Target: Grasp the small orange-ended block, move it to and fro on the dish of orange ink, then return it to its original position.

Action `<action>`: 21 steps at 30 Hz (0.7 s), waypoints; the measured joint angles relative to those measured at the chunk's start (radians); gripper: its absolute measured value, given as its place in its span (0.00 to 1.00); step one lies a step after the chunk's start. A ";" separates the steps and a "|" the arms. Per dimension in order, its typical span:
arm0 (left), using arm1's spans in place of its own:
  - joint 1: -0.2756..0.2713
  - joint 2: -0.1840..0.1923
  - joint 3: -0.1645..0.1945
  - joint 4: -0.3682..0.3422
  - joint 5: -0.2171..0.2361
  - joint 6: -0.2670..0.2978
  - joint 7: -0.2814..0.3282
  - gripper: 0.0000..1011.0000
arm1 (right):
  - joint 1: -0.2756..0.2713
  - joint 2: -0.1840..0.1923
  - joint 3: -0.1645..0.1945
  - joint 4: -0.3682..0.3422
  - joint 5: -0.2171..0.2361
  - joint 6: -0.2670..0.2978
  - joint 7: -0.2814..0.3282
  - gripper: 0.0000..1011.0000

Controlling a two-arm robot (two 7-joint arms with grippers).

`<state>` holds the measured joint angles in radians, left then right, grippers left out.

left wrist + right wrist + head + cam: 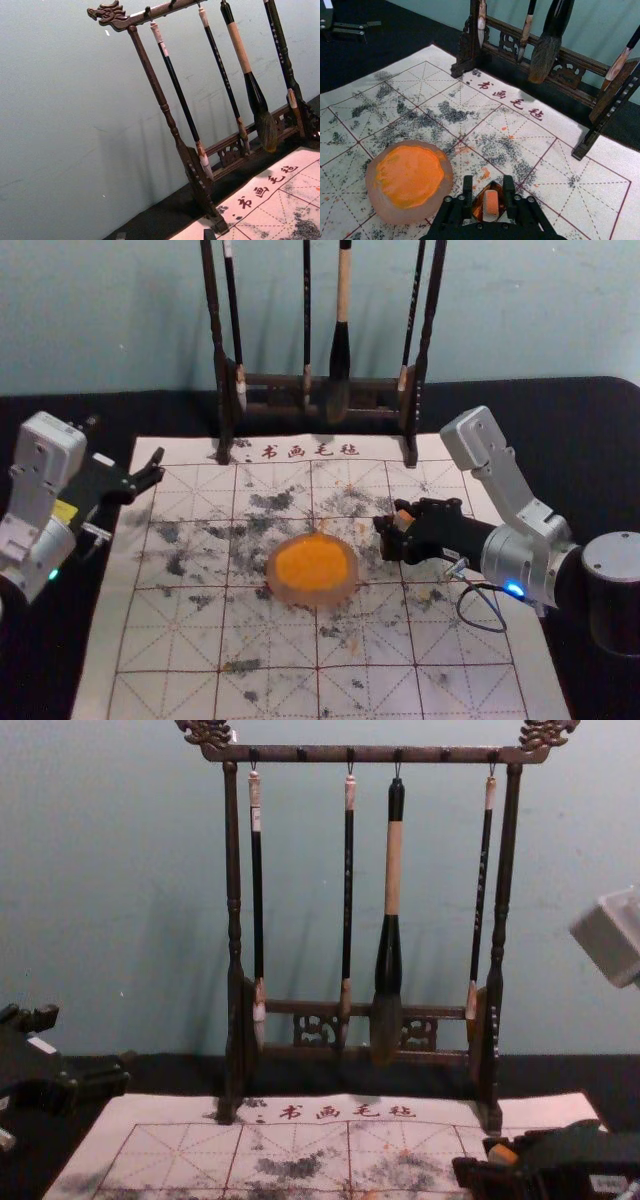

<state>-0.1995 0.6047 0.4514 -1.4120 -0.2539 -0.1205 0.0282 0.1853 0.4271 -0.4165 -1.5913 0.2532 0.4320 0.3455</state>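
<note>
Four calligraphy brushes point(392, 870) hang on one brush rack point(375, 755). In front of the rack are one calligraphy mat point(465, 695), one ink dish point(284, 590) and one orange-ended block point(491, 204).

Head view downward, chest low, forward, wrist views near, aslant, rack point(325, 754) in all

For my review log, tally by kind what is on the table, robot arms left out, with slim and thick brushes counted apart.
Slim black-handled calligraphy brushes: 3
Thick black-and-tan calligraphy brush: 1
Dark brush rack: 1
Round pinkish dish of orange ink: 1
Small orange-ended white block: 1
White gridded mat: 1
Total: 8
</note>
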 joint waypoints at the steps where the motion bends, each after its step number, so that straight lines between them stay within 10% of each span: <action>1: 0.000 0.000 0.000 0.000 0.000 0.000 0.000 0.99 | 0.000 0.000 0.000 0.000 0.000 0.000 0.000 0.35; 21: 0.000 0.000 0.000 0.000 0.000 0.000 0.000 0.99 | -0.001 0.000 0.001 -0.002 0.003 -0.002 0.000 0.97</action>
<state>-0.1995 0.6047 0.4514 -1.4120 -0.2539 -0.1205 0.0283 0.1844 0.4272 -0.4151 -1.5932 0.2560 0.4295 0.3454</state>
